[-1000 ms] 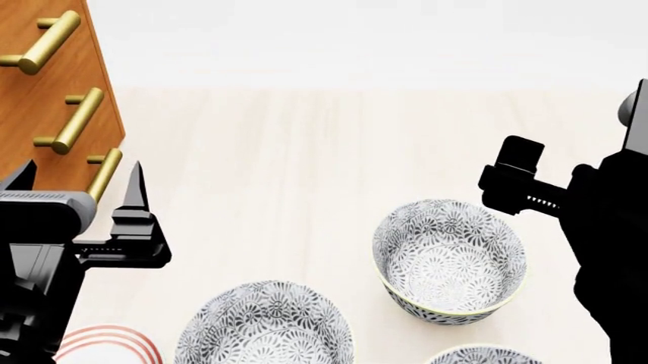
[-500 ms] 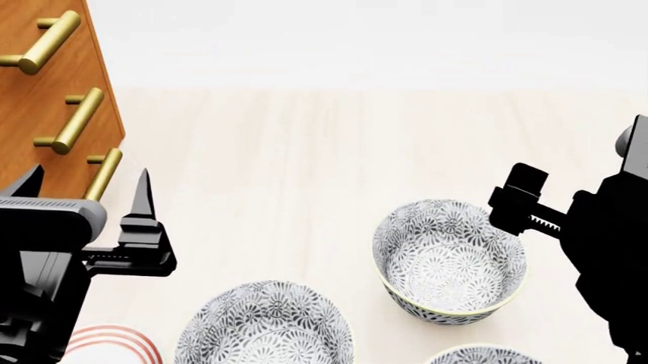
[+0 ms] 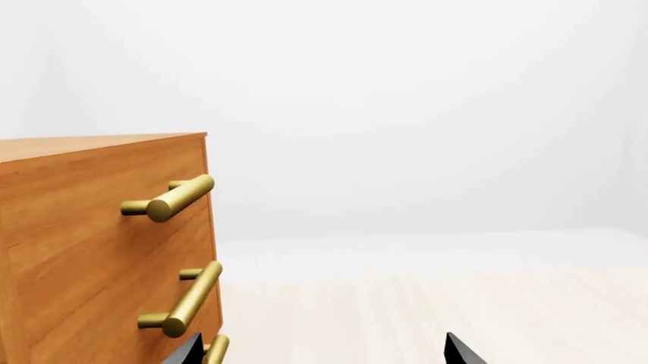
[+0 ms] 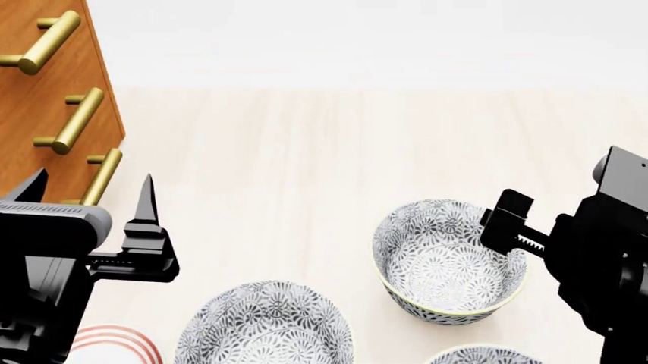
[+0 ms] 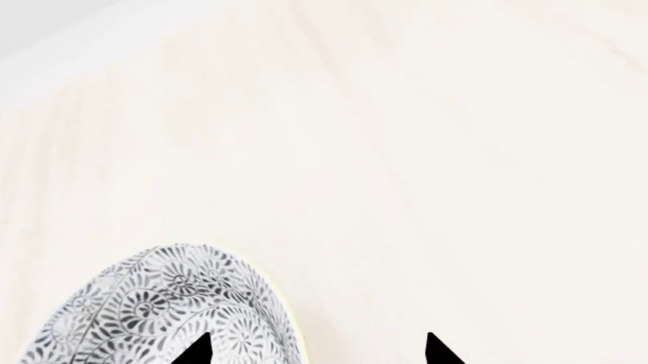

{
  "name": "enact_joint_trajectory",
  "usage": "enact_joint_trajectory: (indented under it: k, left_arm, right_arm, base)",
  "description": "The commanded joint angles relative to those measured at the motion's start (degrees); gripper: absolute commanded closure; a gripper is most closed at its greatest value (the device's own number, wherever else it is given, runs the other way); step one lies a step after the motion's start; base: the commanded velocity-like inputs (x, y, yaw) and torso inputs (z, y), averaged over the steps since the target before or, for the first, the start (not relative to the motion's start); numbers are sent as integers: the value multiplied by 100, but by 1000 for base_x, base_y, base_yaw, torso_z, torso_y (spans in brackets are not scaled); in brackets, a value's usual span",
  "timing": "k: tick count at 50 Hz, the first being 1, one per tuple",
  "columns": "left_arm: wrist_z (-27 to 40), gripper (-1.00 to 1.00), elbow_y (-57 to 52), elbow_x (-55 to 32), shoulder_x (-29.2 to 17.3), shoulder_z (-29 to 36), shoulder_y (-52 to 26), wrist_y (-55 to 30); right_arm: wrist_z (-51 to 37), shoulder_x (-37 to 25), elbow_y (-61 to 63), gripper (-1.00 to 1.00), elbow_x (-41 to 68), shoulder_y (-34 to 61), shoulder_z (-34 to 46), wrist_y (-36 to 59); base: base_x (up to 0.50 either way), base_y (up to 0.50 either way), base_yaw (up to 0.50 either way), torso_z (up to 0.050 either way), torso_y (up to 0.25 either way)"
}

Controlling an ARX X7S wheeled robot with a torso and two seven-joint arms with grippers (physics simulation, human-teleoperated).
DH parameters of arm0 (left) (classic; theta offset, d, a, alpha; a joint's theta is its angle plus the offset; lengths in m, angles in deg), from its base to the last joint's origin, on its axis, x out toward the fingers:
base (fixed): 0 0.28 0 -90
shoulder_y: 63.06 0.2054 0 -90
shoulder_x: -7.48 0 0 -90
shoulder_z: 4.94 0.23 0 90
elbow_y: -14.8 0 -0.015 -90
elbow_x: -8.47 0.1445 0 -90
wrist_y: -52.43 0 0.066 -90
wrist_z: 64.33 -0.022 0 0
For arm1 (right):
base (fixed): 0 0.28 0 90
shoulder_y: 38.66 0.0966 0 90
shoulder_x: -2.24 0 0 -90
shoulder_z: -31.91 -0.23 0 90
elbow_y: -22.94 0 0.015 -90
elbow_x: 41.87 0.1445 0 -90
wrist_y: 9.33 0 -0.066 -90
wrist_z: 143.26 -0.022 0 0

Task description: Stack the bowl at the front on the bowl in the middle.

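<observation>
Three grey floral-patterned bowls stand on the pale table. The bowl farthest forward [image 4: 448,262] is at the right, the middle bowl [image 4: 265,322] lies nearer at the left, and a third bowl [image 4: 481,355] is cut off by the bottom edge. My right gripper [image 4: 506,220] hangs open over the forward bowl's right rim. In the right wrist view that bowl [image 5: 152,311] sits under one fingertip while the other fingertip is over bare table, so the right gripper [image 5: 316,350] spans the rim. My left gripper [image 4: 91,186] is open and empty beside the drawers, with the left gripper [image 3: 322,350] showing only its tips.
A wooden drawer cabinet [image 4: 41,83] with brass bar handles [image 3: 182,197] stands at the left, close to the left gripper. A white plate with red rings [image 4: 106,345] peeks in at the bottom left. The table [image 4: 303,152] runs on beyond the bowls.
The right gripper has come down and in toward the forward bowl's right rim. The left gripper has drifted slightly lower and to the right. The bowls have not moved.
</observation>
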State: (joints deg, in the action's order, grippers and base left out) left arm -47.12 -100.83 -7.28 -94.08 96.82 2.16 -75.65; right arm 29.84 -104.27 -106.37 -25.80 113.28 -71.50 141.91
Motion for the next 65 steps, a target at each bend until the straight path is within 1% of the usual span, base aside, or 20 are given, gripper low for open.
enact_joint_trajectory:
  k: [1, 11, 21, 31, 32, 48, 49, 51, 52, 56, 60, 65]
  left_arm:
    - [21, -100, 29, -13, -29, 45, 25, 39]
    - [46, -100, 54, -42, -50, 50, 18, 50]
    - [66, -100, 107, -58, -67, 69, 8, 79]
    - [89, -100, 108, -74, -88, 99, 5, 89]
    - [90, -100, 108, -76, -91, 102, 6, 91]
    - [112, -100, 152, -114, -122, 129, 9, 129]
    - [117, -100, 151, -113, -125, 131, 9, 129]
    - [121, -100, 144, -125, -131, 131, 6, 116]
    - [126, -100, 135, -131, -136, 128, 3, 99]
    - [143, -100, 112, -150, -145, 125, -10, 69]
    - [155, -100, 99, -164, -149, 139, -37, 32]
    - [174, -100, 34, -200, -163, 141, -78, -50]
  right_arm:
    - [187, 14, -1082, -100, -134, 247, 178, -596]
    - [383, 12, -1974, -100, -233, 484, 315, -1012]
    - [616, -7, -3459, -100, -410, 977, 473, -1766]
    - [713, 17, -3551, -100, -568, 956, 434, -1616]
    - [690, 19, -3543, 100, -587, 953, 424, -1640]
    - [734, 33, -3495, 100, -725, 997, 269, -1594]
    - [705, 55, -3116, 100, -697, 916, 260, -1366]
    - [608, 105, -1824, 100, -534, 542, 137, -545]
    - [483, 131, -964, 100, -432, 348, 31, -9]
    - [229, 162, 920, 100, -183, 142, -205, 1381]
    - [94, 150, 1924, 100, -39, 157, -326, 2249]
    - [-64, 86, 2698, 100, 236, 214, -436, 2866]
  base:
    - [0, 0, 0, 0, 0]
    - [0, 0, 0, 0, 0]
    - [0, 0, 0, 0, 0]
    - [0, 0, 0, 0, 0]
    - [0, 0, 0, 0, 0]
    - [0, 0, 0, 0, 0]
    - [0, 0, 0, 0, 0]
    - [0, 0, 0, 0, 0]
    - [0, 0, 0, 0, 0]
    - [0, 0, 0, 0, 0]
    - [0, 0, 0, 0, 0]
    - [0, 0, 0, 0, 0]
